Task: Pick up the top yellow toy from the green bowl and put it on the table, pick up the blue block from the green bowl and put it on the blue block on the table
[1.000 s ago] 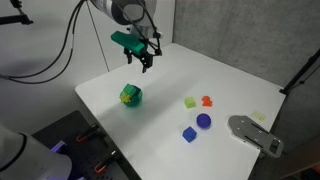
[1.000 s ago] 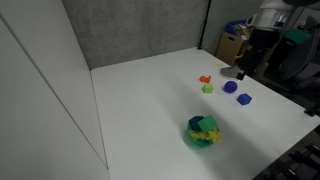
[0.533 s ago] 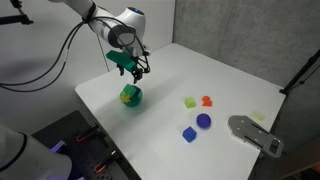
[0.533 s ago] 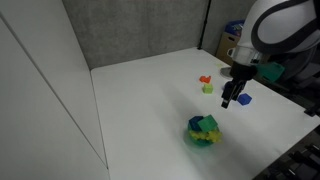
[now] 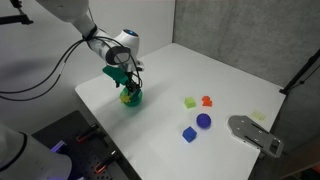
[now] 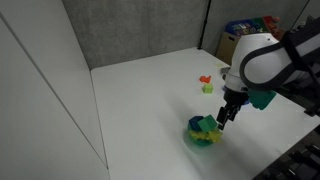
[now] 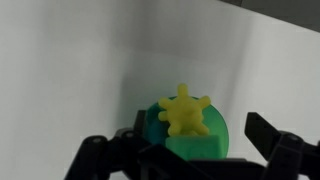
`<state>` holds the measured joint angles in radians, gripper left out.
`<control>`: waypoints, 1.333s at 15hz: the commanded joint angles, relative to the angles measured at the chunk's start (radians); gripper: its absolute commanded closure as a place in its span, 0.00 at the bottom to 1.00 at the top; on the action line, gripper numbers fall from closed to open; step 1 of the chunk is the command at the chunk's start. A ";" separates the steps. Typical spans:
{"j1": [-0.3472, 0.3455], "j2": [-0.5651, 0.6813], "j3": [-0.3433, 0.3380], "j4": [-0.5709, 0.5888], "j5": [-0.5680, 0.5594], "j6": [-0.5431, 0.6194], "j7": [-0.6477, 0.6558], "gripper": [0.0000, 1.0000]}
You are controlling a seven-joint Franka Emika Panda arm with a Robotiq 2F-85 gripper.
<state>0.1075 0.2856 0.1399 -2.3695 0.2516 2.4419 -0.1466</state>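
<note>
Gripper (image 7: 182, 150) hangs just above the green bowl (image 7: 150, 128), jaws spread wide, nothing in them. Wrist view: top yellow toy (image 7: 184, 110) sits on the bowl's pile, approx 12 o'clock from the fingers' midpoint, clear of both. On the table (image 5: 230, 80), a blue block (image 5: 188, 133) lies at 4 o'clock from the bowl, well apart.

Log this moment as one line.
stage: pre-grasp | end effector: open, over green bowl | yellow toy: in bowl, ungrasped
</note>
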 commanded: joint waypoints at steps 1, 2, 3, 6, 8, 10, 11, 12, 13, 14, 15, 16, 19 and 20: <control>-0.010 0.048 0.027 -0.022 0.040 0.066 0.023 0.00; -0.010 0.063 0.032 -0.024 0.045 0.084 0.025 0.00; -0.010 0.077 0.037 -0.025 0.047 0.101 0.026 0.00; -0.011 0.116 0.050 -0.014 0.047 0.128 0.030 0.00; -0.011 0.129 0.058 -0.012 0.042 0.148 0.030 0.00; -0.012 0.137 0.065 -0.012 0.039 0.164 0.029 0.23; -0.012 0.139 0.067 -0.013 0.037 0.174 0.030 0.33; -0.012 0.139 0.070 -0.016 0.036 0.184 0.030 0.44; -0.013 0.139 0.073 -0.017 0.036 0.190 0.029 0.52; -0.012 0.137 0.074 -0.020 0.034 0.197 0.030 0.60; -0.013 0.135 0.075 -0.021 0.034 0.199 0.030 0.68; -0.012 0.134 0.075 -0.021 0.031 0.203 0.030 0.73; -0.010 0.131 0.070 -0.020 0.021 0.212 0.036 0.86; -0.009 0.130 0.068 -0.020 0.018 0.215 0.036 0.96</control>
<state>0.1066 0.4234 0.2007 -2.3863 0.2853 2.6361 -0.1364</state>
